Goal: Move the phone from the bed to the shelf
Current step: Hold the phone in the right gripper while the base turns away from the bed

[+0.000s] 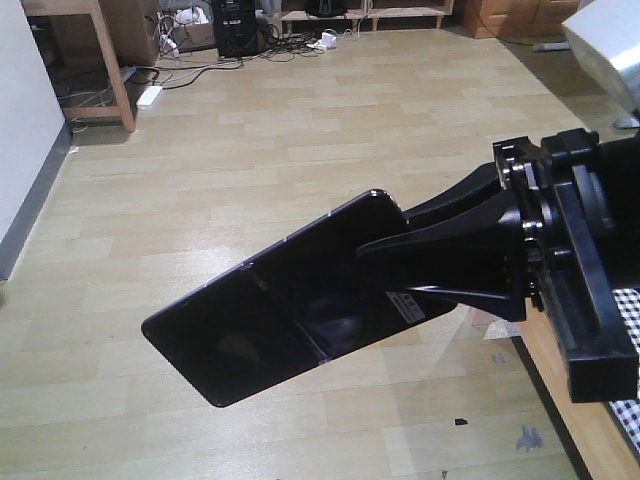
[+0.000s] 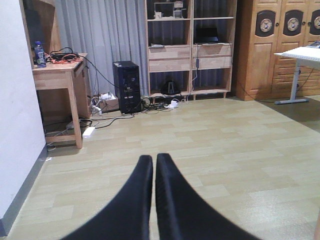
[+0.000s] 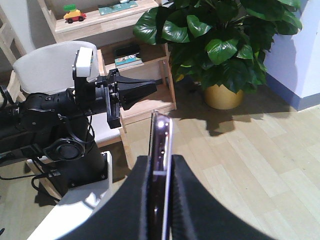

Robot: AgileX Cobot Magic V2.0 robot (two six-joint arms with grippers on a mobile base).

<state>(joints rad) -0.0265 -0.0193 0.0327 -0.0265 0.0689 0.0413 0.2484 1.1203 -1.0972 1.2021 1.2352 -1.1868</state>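
On my front camera the right gripper (image 1: 385,232) is clamped on the phone (image 1: 290,320), one tapered black finger across the glossy face and the other behind the top corner. The phone is a flat black slab, opened out, with a faint crease across its middle, a thin pinkish rim along the upper edge and a small white sticker (image 1: 405,300) just under the front finger. It hangs tilted in the air over the pale plank floor (image 1: 250,120), clear of the bed (image 1: 627,305), of which I see only a sliver of black-and-white check cloth at the right edge. The right wrist camera shows the phone edge-on, a slim shiny strip squeezed upright between the two matte finger pads. Beyond it stands the pale wooden shelf (image 3: 107,19), its top board carrying a small toy car (image 3: 74,14), with a big-leaved plant (image 3: 220,40) in a gold-coloured pot beside it. The left gripper (image 2: 154,159) holds nothing: its smooth, curved black fingers are drawn together with only a hairline slit between them, pointing out over the floor toward a dark computer tower (image 2: 126,85).
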